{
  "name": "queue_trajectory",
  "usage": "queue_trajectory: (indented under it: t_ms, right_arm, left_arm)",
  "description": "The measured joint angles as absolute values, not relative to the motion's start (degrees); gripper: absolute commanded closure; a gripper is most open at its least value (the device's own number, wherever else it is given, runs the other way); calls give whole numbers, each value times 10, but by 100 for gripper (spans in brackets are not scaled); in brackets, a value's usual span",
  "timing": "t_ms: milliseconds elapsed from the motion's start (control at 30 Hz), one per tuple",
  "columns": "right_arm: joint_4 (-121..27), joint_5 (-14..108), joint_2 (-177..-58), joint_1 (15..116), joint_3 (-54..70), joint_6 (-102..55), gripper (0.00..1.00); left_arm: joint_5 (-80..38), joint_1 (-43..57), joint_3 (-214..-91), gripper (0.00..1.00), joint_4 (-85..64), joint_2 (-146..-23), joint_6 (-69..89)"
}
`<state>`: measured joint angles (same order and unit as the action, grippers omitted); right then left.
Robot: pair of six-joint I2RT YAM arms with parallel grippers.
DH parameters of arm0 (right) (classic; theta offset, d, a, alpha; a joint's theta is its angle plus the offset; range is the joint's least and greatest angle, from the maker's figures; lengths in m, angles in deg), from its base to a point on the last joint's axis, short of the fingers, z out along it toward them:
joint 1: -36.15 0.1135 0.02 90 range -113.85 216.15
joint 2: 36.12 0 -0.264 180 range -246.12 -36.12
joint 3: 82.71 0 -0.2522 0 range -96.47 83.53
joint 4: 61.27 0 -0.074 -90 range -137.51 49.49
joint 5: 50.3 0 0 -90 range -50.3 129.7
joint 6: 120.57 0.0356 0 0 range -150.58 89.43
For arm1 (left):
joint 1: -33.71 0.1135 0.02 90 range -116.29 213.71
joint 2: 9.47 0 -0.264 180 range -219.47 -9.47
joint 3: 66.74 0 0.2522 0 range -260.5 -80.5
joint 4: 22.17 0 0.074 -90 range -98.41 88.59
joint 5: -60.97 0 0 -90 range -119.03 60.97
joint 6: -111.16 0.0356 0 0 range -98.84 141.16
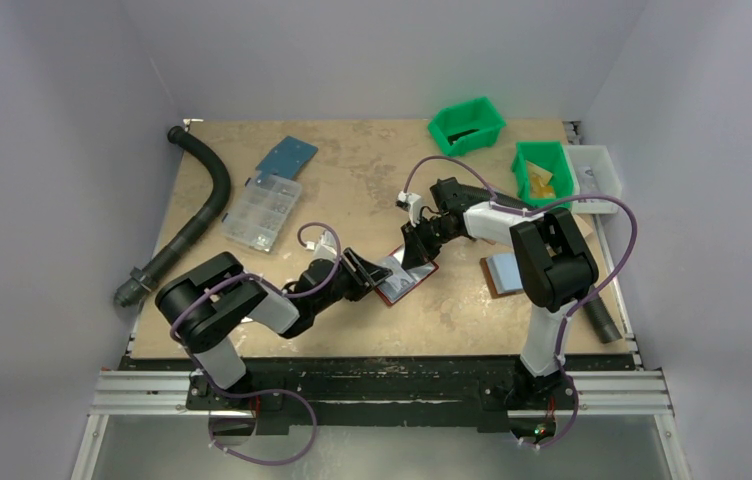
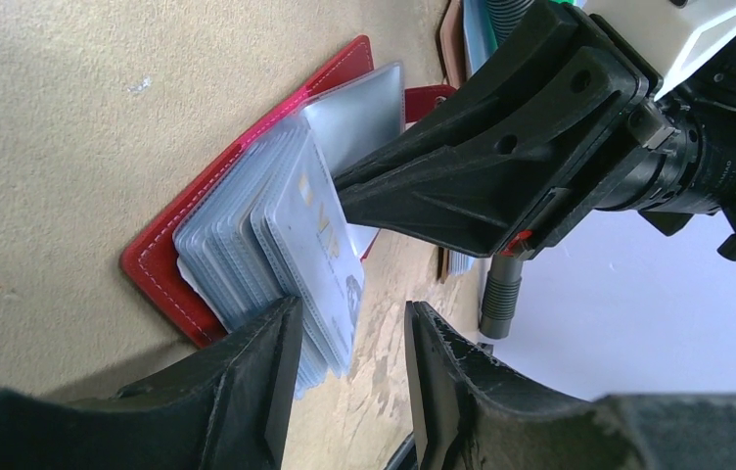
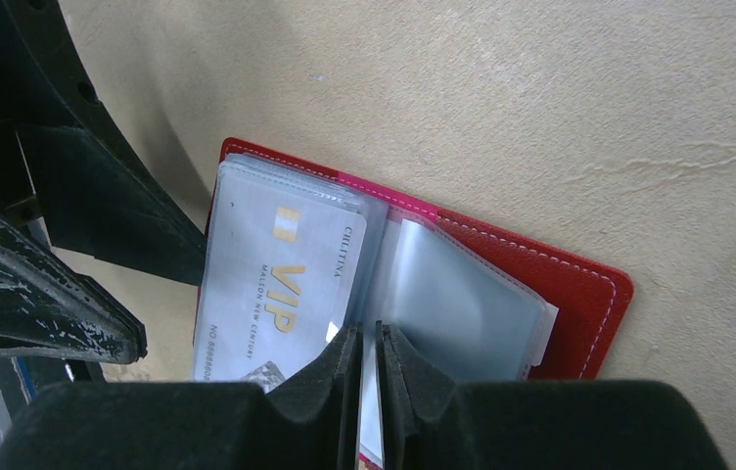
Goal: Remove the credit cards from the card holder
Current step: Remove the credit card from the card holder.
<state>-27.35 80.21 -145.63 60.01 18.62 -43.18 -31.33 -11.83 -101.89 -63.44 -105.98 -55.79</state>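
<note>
The card holder (image 1: pixel 404 277) lies open on the table, red cover down (image 3: pixel 579 284), with a fanned stack of pale blue-grey pockets. A pale card (image 3: pixel 286 284) printed with a gold "VIP" sits in the top pocket and also shows in the left wrist view (image 2: pixel 320 235). My right gripper (image 3: pixel 369 333) stands over the holder's middle fold, shut on a clear pocket leaf (image 3: pixel 462 304) that curls up. My left gripper (image 2: pixel 349 313) is open at the pocket stack's free edge, with the stack's corner just inside its jaws. A white card-like piece lies loose outside the holder.
A brown folder with a pale blue inside (image 1: pixel 505 272) lies right of the holder. Two green bins (image 1: pixel 466 125) (image 1: pixel 542 170) and a white bin (image 1: pixel 592 170) stand at the back right. A clear organiser box (image 1: pixel 262 212), a blue pad (image 1: pixel 286 156) and a black hose (image 1: pixel 202 210) are at the left.
</note>
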Motion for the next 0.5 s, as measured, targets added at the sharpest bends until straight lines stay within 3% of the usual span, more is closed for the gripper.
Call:
queue_trajectory:
  t_ms: [233, 500]
  right_arm:
    - [-273, 802, -1456, 599, 186, -432, 81]
    - [-273, 802, -1457, 598, 186, -432, 81]
  left_arm:
    - [-300, -113, -1007, 54, -690, -1088, -579]
    - [-290, -102, -1005, 62, -703, -1101, -603]
